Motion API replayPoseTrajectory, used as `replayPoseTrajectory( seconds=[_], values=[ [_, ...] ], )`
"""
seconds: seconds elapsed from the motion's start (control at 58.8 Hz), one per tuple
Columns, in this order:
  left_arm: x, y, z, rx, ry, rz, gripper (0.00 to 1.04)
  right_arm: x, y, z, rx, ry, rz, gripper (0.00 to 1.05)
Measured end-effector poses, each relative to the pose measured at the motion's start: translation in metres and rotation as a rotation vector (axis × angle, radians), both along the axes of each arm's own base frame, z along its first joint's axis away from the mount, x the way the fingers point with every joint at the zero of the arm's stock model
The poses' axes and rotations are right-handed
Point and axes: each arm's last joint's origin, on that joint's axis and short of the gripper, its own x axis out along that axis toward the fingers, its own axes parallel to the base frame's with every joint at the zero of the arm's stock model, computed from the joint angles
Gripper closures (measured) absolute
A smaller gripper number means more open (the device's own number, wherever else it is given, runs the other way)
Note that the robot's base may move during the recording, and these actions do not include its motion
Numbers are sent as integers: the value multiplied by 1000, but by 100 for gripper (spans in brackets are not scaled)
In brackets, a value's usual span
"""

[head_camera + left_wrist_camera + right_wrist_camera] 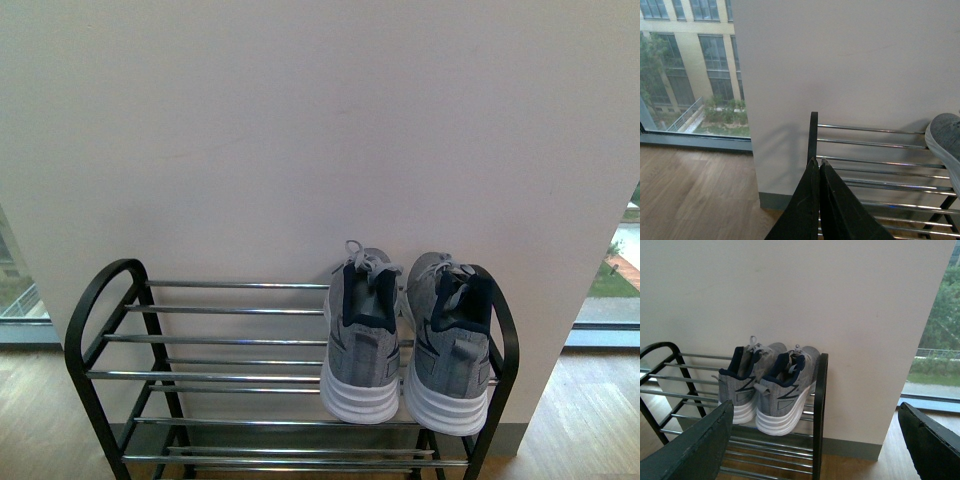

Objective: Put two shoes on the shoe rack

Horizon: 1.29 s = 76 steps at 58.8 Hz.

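Plain pale wall [300, 120] straight ahead, wood floor [690, 190] below, window [685, 70] off to the left with a building outside. Left gripper [819, 163] squeezed to nothing, dark fingers [805, 205] pressed flat against each other, nothing held, hanging in the air in front of the left arch end of the shoe rack [813, 132]. Right gripper [815, 405] spread wide, one finger [700, 445] at each side of its wrist view, empty, poised before the rack's right end and clear of everything. Both shoes on the top tier, at the right end of the shoe rack [95, 300], side by side and close together, upright on their thick white soles, heels toward the robot, toes toward the wall. Left shoe [360, 345] with its navy collar and grey laces showing, heel sole at the front bar. Right shoe [448, 350] just beside the black right arch end, touching or nearly so, cannot tell which. Same pair in the right wrist view, left shoe [740, 385] and right shoe [785, 395] hard by the black end post of the shoe rack [695, 357]. Only a grey toe and a white sole edge of one shoe [945, 137] in the left wrist view. Lower tiers of chrome bars visible beneath.
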Motion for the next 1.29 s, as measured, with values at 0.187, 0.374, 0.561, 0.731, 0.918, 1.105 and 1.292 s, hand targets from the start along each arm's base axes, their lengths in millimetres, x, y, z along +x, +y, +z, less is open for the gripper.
replayPoseTrajectory(
  seconds=[0.187,0.374,0.561,0.731,0.918,1.105,1.292],
  values=[
    [-8,0,4,0,-15,0,103,0,0,0,0,0,0,9],
    [-15,0,6,0,-21,0,104,0,0,0,0,0,0,9],
    [-20,0,7,0,-24,0,103,0,0,0,0,0,0,9],
    [-25,0,7,0,-25,0,103,0,0,0,0,0,0,9],
    [-29,0,7,0,-24,0,103,0,0,0,0,0,0,9],
    [-33,0,7,0,-25,0,104,0,0,0,0,0,0,9],
    [-44,0,3,0,-10,-1,103,0,0,0,0,0,0,9]
  ],
)
